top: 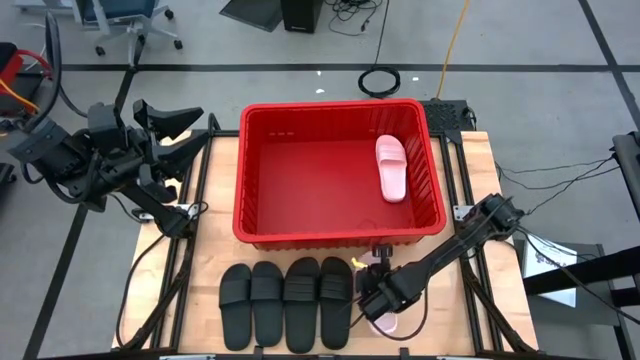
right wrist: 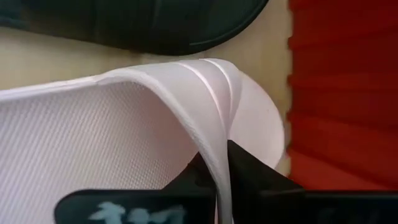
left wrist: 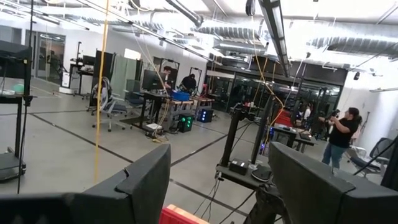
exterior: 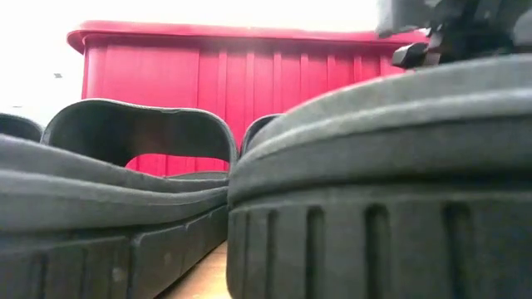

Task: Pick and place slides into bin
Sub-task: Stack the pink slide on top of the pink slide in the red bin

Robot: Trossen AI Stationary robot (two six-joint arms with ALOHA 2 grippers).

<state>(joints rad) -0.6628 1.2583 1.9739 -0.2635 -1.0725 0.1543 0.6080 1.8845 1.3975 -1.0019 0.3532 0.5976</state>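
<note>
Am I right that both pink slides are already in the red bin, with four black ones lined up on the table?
Not quite. Only one pink slide lies in the red bin. The other pink slide is on the table, its strap pinched by the right gripper, as the right wrist view shows. The four black slides are lined up.

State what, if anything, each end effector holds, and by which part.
The right end effector grips a pale pink slide by its wide strap, beside the black slides in front of the bin. The left end effector, off the table's left, holds nothing.
</note>
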